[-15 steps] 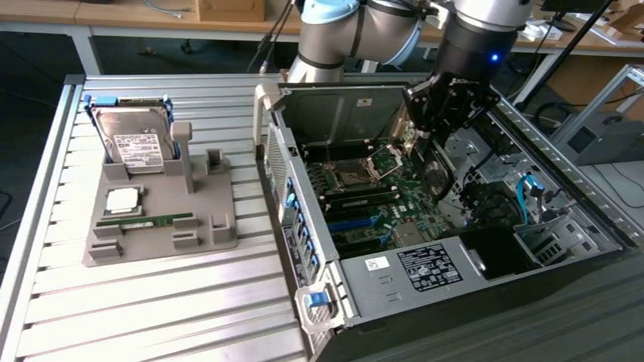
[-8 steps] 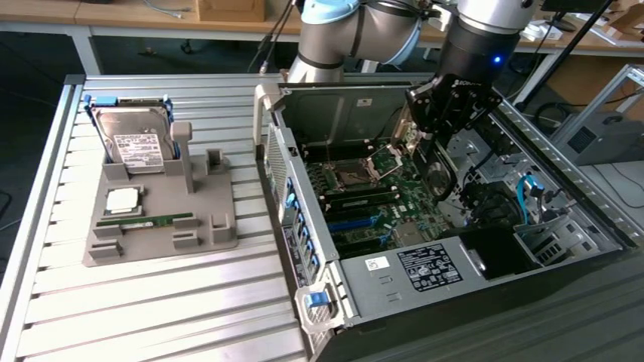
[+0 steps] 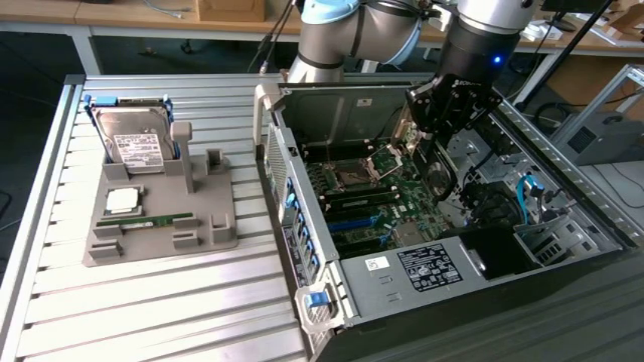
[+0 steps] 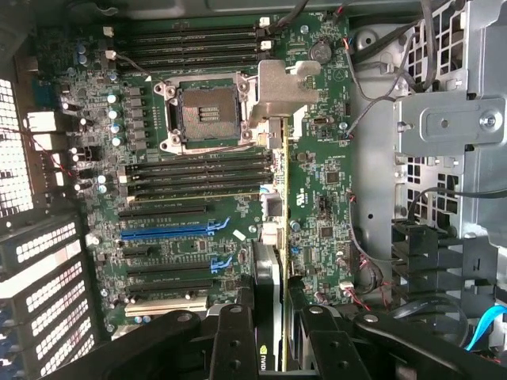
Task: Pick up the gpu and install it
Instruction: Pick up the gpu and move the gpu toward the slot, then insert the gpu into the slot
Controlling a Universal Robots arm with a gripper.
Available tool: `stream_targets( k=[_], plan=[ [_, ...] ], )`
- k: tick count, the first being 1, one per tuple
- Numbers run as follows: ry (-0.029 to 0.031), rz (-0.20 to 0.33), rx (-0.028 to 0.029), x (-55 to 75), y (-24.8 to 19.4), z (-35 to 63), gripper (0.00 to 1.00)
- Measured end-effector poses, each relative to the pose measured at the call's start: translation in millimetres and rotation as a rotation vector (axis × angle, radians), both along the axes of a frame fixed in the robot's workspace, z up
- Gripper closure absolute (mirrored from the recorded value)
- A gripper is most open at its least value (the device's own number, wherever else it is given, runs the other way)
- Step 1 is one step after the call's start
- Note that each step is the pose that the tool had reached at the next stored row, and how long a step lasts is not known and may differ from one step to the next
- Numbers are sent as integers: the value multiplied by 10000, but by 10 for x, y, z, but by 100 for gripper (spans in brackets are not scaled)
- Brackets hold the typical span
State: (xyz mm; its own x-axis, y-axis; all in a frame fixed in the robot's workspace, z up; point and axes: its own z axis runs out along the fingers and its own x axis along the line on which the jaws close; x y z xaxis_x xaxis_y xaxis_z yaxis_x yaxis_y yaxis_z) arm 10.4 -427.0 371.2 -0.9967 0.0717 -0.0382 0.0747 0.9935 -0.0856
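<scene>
On the slatted metal table point(image 3: 151, 302), well to the exterior view's left of the open computer case point(image 3: 354, 290), sits a grey holder tray point(image 3: 151, 247). It carries 1 hard drive point(image 3: 136, 143) standing upright at its far end, 1 square processor chip point(image 3: 123, 200) lying flat in the middle and 1 narrow green memory stick point(image 3: 151, 223) lying at the near end. The computer case lies on its side with the panel off, so the green motherboard point(image 3: 372, 215) faces up inside it. Over the middle of the case stands the robot arm point(image 3: 473, 38), and its black end effector point(image 3: 443, 113) sits in the case opening, clamped on the gpu point(image 3: 438, 172), which hangs on edge above the motherboard; whether its lower edge touches a slot cannot be told. In the wrist view the 2 fingers point(image 4: 234, 340) press on either side of the gpu point(image 4: 268, 269), seen edge-on, with its silver end bracket point(image 4: 277, 87) just beside the processor socket point(image 4: 207, 111). At the exterior view's right end of the case, blue cables point(image 3: 532, 197) run among the metal bays
</scene>
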Motion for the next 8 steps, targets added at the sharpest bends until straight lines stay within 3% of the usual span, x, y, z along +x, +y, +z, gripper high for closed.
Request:
stream_targets(
  k=[8],
  plan=[
    [0,220,0,0,0,0,73]
  ],
)
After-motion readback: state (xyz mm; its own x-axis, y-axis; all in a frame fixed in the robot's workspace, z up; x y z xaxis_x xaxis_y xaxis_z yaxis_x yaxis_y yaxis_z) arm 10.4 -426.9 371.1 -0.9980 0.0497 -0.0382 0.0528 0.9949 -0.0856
